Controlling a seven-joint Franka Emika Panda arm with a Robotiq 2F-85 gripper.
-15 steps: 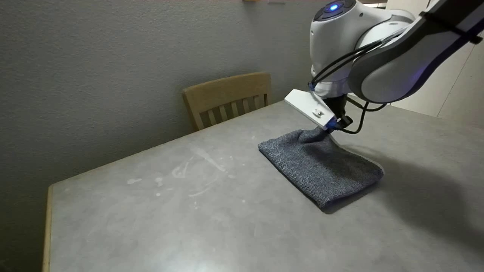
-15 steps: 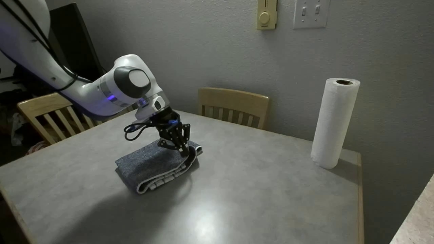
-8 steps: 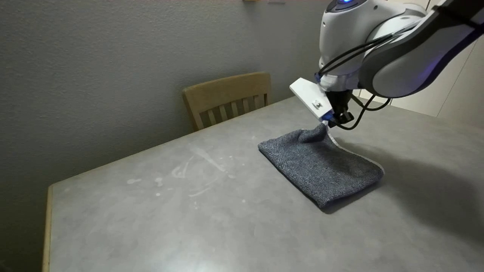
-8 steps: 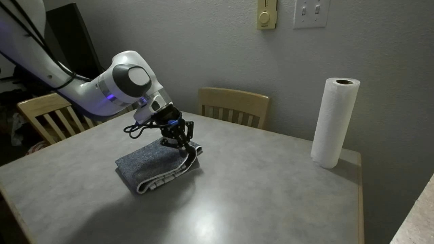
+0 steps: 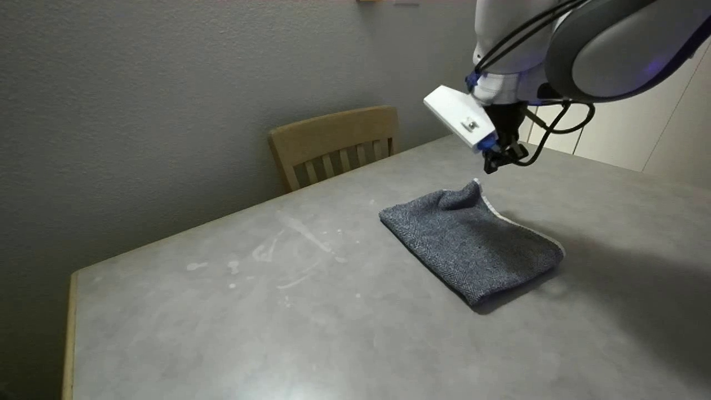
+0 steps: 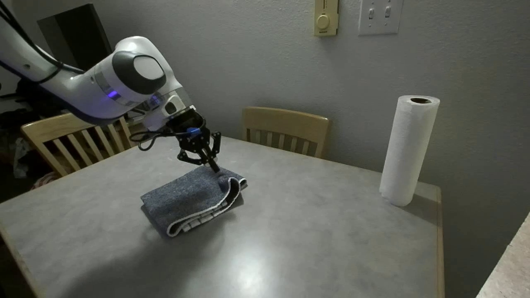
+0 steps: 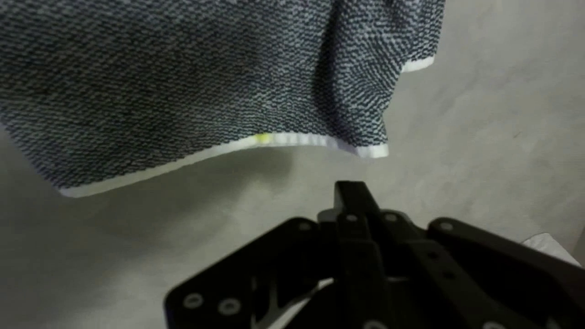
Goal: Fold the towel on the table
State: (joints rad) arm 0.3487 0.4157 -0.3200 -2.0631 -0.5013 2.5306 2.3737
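The blue-grey towel (image 5: 472, 244) lies folded in layers on the grey table (image 5: 250, 333). One corner by its white hem stands up off the surface, with a crease beside it. In an exterior view the towel (image 6: 186, 198) shows striped cloth between its layers on the near side. My gripper (image 6: 215, 169) hangs above the towel, its jaws together and nothing between them. From the wrist view, the gripper (image 7: 351, 184) points at bare table just past the raised corner of the towel (image 7: 205, 82), apart from the cloth. The towel's underside is hidden.
A tall white paper roll (image 6: 408, 153) stands near the table's far corner. Wooden chairs, one at the wall side (image 6: 285, 128) and another chair (image 6: 74, 140) behind the arm, border the table. The grey wall (image 5: 194, 111) runs along its back edge.
My gripper has risen from the towel's raised corner and drawn back from it, still shut. The towel has kept its place, its corner still standing up.
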